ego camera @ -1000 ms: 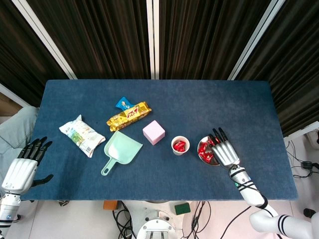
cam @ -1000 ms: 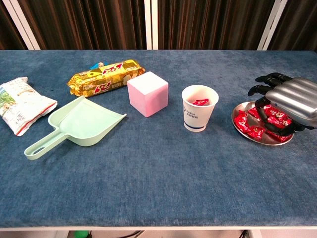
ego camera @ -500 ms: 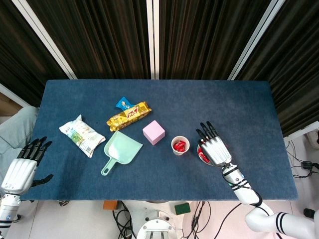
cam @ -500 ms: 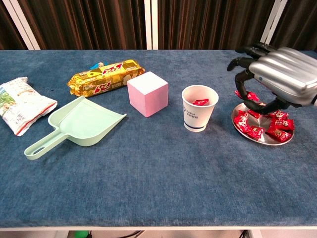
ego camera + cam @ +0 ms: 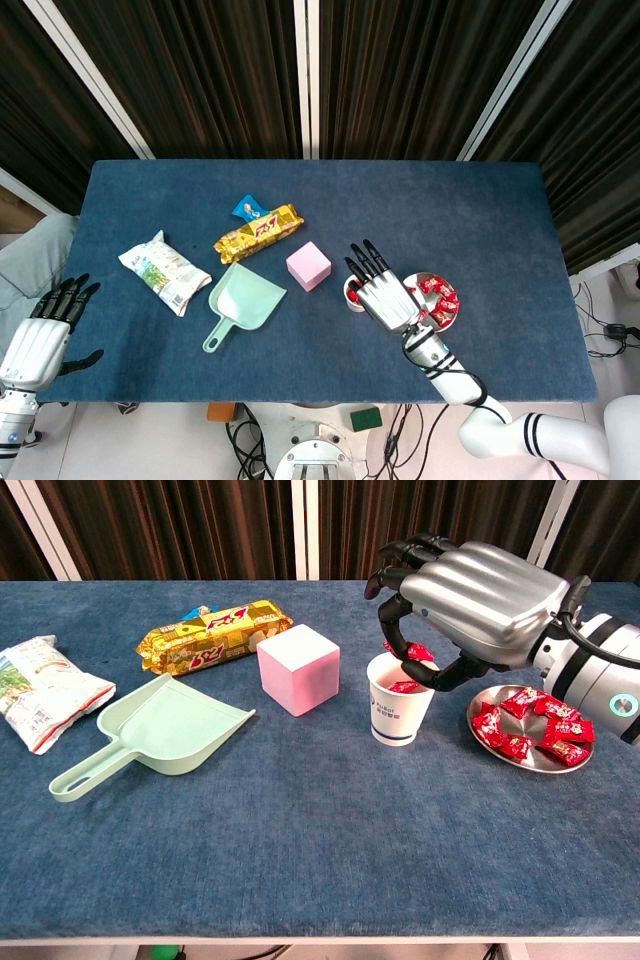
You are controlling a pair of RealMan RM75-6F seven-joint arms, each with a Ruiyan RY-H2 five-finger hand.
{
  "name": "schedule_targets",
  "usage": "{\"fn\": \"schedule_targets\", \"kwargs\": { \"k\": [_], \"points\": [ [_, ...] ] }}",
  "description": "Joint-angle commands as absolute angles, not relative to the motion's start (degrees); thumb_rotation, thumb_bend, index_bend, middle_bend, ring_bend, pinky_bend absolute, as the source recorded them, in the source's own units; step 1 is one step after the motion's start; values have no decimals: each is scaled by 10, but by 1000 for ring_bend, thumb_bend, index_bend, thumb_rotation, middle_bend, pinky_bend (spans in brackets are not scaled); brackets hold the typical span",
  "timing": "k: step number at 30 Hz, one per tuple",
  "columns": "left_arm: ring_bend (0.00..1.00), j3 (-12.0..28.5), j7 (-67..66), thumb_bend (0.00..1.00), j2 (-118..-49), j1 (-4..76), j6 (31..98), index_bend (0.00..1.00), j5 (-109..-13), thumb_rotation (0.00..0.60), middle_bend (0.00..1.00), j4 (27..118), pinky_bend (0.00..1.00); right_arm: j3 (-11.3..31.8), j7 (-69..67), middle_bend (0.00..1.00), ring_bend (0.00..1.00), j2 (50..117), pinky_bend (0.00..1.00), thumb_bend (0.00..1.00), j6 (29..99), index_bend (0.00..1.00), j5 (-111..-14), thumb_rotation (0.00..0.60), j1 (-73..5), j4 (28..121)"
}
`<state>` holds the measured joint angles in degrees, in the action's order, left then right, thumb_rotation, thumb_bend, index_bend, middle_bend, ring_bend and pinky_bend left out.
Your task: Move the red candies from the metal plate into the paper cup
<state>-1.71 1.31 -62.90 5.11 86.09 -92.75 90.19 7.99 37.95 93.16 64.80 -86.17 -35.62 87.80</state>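
Right hand [image 5: 478,610] fingers [image 5: 398,615] pinching a red candy [image 5: 421,652] just above the paper cup [image 5: 399,712], more red candies [image 5: 535,728] on the metal plate [image 5: 548,761] right of the cup, left hand [image 5: 40,335] fingers spread, off the tabletop [image 5: 320,820] edge, far left of the cup

Paper cup [image 5: 399,715]: white, with a blue mark on its side, upright on the table just left of the plate, holding a red candy [image 5: 404,687]. Metal plate [image 5: 500,757]: shallow, round, bearing a loose heap of red wrapped candies [image 5: 536,727]. One candy [image 5: 419,652] is pinched in the right hand [image 5: 478,602] directly above the cup's mouth.
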Motion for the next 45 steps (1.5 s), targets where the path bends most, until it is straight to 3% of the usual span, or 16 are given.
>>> {"fn": "schedule_targets", "kwargs": {
  "k": [1, 3, 9, 12, 14, 21, 26, 33, 45],
  "points": [
    [1, -16, 15, 97, -629, 51, 860, 90, -926, 600, 31, 901, 151, 78, 381, 168, 0, 934, 0, 523, 639, 867, -852, 600, -359, 875],
    [1, -16, 15, 98, -628, 51, 859, 91, -925, 600, 31, 901, 151, 75, 380, 152, 0, 931, 0, 487, 635, 796, -851, 600, -361, 875],
    [1, -17, 12, 98, -629, 51, 860, 90, -927, 600, 31, 903, 151, 68, 368, 74, 0, 919, 0, 322, 621, 331, -847, 600, -365, 886],
    [1, -17, 9, 98, -629, 52, 859, 91, -927, 600, 31, 904, 151, 64, 364, 63, 0, 907, 0, 294, 624, 199, -849, 600, -363, 896],
    [1, -17, 8, 98, -630, 53, 857, 91, -927, 600, 31, 904, 151, 62, 358, 61, 0, 896, 0, 291, 634, 165, -854, 600, -359, 905],
    [1, -16, 11, 98, -628, 51, 861, 91, -927, 600, 31, 905, 151, 55, 321, 66, 0, 847, 0, 293, 675, 178, -857, 600, -328, 906],
    [1, -18, 10, 97, -629, 52, 859, 90, -929, 600, 31, 904, 151, 48, 282, 66, 0, 834, 0, 304, 658, 201, -822, 600, -313, 860],
    [1, -17, 4, 97, -630, 53, 855, 90, -927, 600, 31, 907, 151, 30, 253, 64, 0, 865, 0, 304, 630, 231, -822, 600, -314, 802],
    [1, -16, 7, 97, -630, 55, 851, 91, -924, 600, 31, 905, 151, 23, 256, 68, 0, 907, 0, 343, 610, 366, -815, 600, -318, 738]
  ]
}}
